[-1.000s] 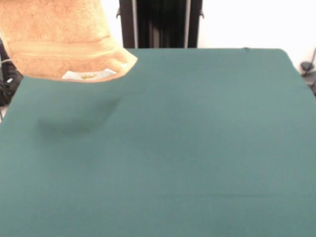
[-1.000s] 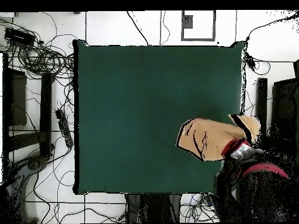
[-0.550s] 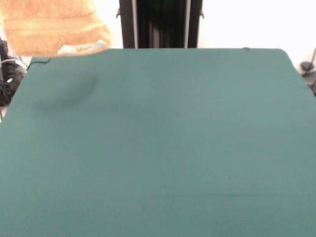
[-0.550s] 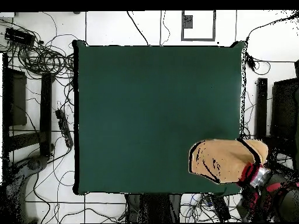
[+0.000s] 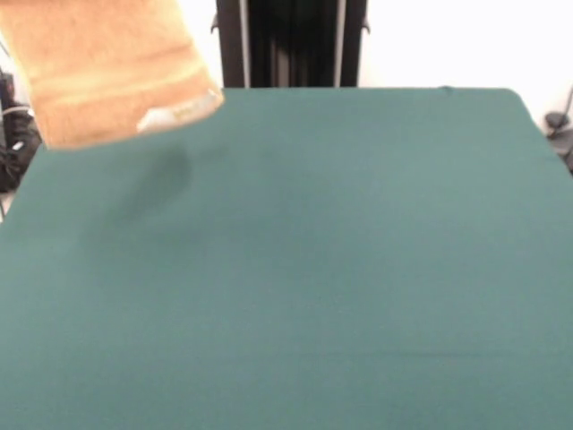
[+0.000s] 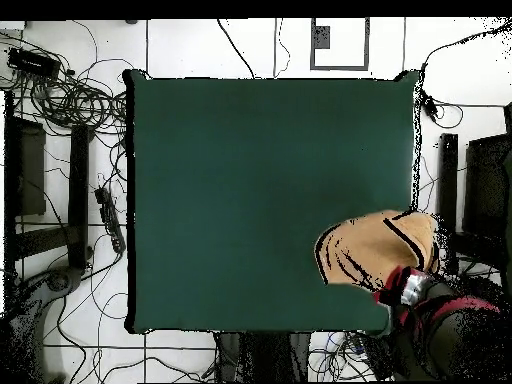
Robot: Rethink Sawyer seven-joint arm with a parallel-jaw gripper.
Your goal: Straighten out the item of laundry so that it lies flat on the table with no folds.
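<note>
The towel [image 5: 107,72] hangs off the table [image 5: 313,269], lifted in the air over the corner nearest the arm. In the front view it shows as a broad orange-tan band dropping from the top edge, its long axis running down and slightly to the right, with 1 woven border band across its lower end and a small white tag [image 5: 159,117] at the bottom hem. A soft shadow lies on the green cloth just below and to the right of that hem.

The overhead view gives the same towel [image 6: 365,250] as a bunched, rounded shape whose long axis runs sideways across the table's edge, its free end reaching away from the claw toward the table's middle. The claw [image 6: 410,290] sits at the towel's end nearest the robot's base, touching the cloth; only a red and grey part of it shows, but it is pinched on the fabric.

The table is covered in plain dark green cloth, smooth across its width. Around it the overhead view shows a white floor with many black cables [image 6: 70,100] away from the claw. The front view shows a black upright post [image 5: 291,43] against a white wall; it does not show the claw at all.
</note>
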